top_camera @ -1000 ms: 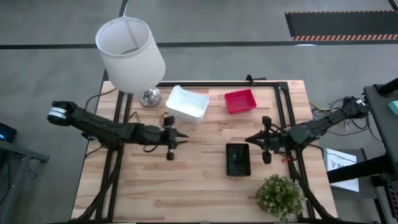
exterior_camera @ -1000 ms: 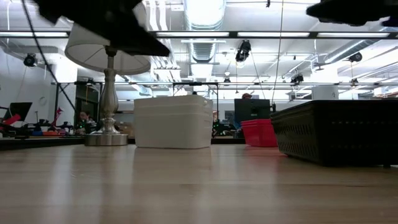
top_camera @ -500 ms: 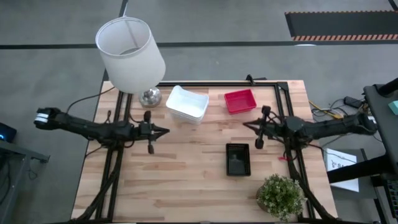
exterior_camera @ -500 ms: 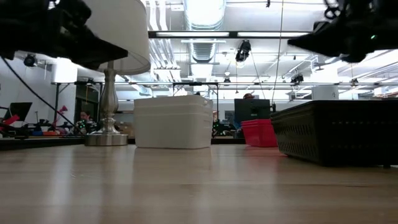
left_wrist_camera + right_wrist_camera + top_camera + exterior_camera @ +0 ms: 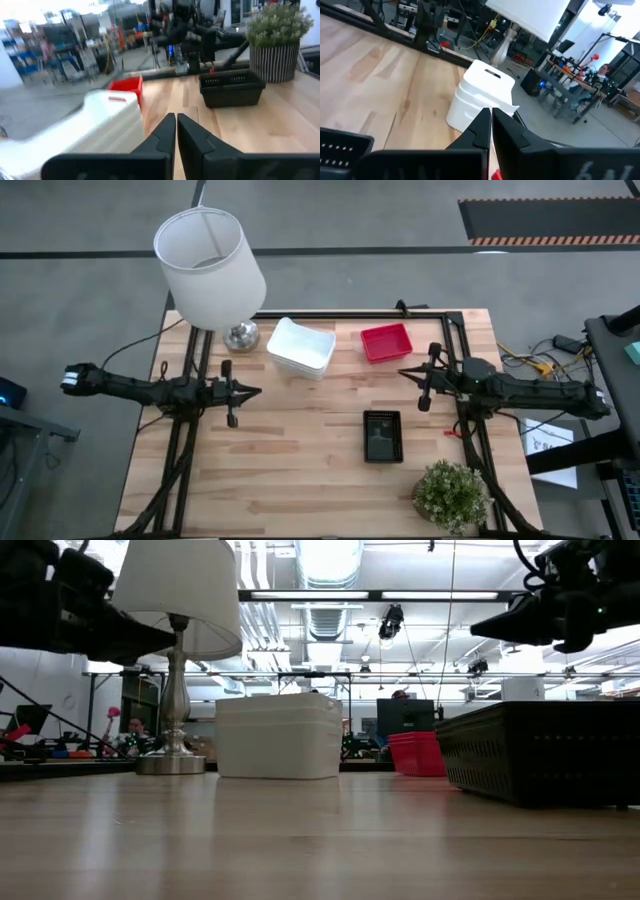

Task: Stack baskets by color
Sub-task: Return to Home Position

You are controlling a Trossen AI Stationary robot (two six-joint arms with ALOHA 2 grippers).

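A nested stack of white baskets [image 5: 300,347] [image 5: 278,736] sits on the table's far middle. To its right stands a red basket [image 5: 386,342] [image 5: 415,753]. A black basket [image 5: 382,435] [image 5: 540,752] rests nearer the front. My left gripper [image 5: 257,391] [image 5: 176,118] hovers shut and level above the table's left part, pointing right and holding nothing. My right gripper [image 5: 401,372] [image 5: 489,111] hovers shut and level at the right, pointing left between the red and black baskets. It too holds nothing.
A lamp with a white shade [image 5: 210,265] stands on its metal base [image 5: 240,335] at the far left, beside the white stack. A potted plant [image 5: 450,495] sits at the near right corner. Bare wood lies across the table's near left and middle.
My left gripper has drawn back toward the table's left edge and sunk lower. My right gripper has swung toward the far edge. The baskets have stayed where they were.
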